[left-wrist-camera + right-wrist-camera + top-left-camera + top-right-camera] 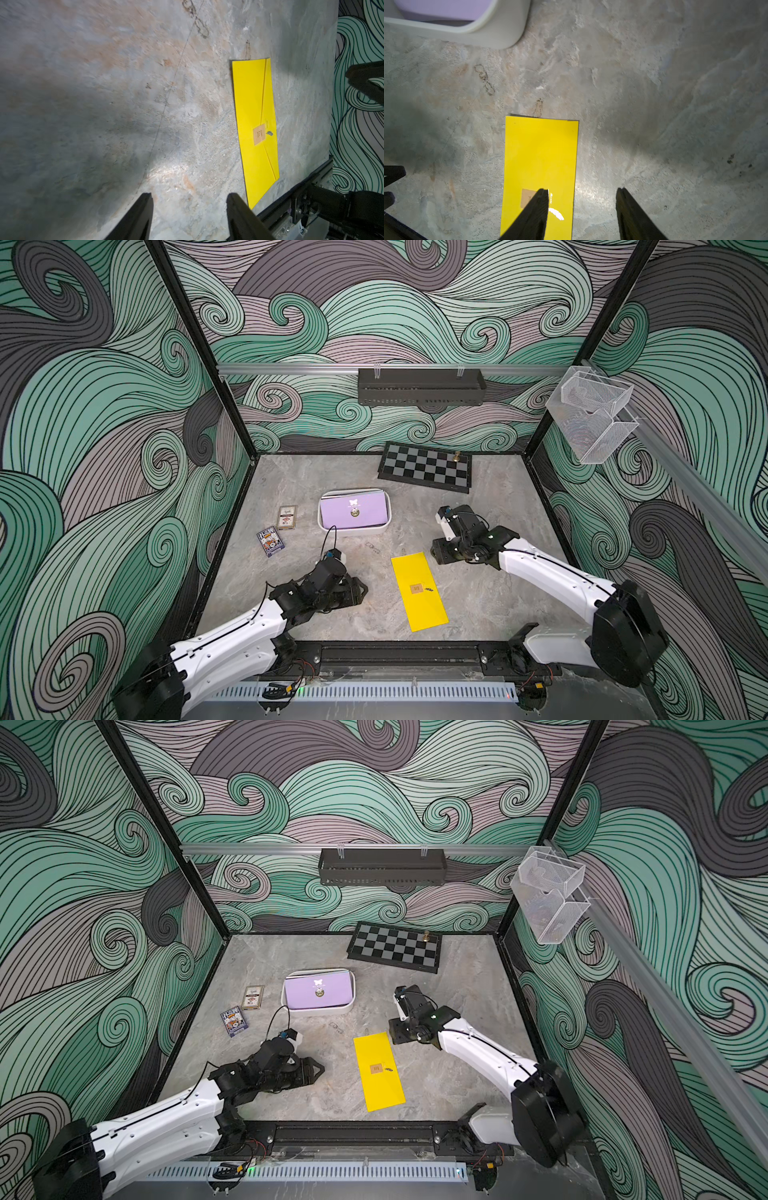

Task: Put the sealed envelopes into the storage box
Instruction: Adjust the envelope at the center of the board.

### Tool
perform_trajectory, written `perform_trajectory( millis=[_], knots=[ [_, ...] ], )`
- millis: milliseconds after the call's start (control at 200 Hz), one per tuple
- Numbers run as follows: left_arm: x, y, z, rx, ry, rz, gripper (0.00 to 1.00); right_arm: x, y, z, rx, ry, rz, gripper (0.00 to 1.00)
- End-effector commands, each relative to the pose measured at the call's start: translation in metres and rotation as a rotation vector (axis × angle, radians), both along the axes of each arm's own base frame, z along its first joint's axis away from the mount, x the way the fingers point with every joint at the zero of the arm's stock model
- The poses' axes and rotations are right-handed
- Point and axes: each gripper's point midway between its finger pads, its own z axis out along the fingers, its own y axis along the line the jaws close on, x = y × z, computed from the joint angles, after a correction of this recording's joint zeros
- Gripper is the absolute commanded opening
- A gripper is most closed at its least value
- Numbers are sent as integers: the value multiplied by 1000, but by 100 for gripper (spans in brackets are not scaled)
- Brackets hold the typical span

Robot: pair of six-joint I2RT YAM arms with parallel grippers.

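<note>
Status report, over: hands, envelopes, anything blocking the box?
Left hand open, empty. Right hand open, by yellow envelope, flat on table. Lilac envelope in storage box. Nothing between them.

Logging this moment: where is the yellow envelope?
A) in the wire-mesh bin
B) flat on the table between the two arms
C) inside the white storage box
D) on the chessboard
B: the yellow envelope lies flat on the bare table, apart from the storage box, which holds a lilac envelope.
</note>
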Motion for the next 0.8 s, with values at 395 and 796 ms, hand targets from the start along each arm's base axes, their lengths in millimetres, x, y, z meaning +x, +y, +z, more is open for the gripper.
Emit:
perform_trajectory(
  millis=[395, 796],
  knots=[
    [3, -113, 7, -96, 115, -280, 47, -42, 3, -48, 258, 284, -57, 56],
    [16, -117, -42, 45, 197, -258, 38, -52, 13, -76, 308, 415, -85, 55]
  ],
)
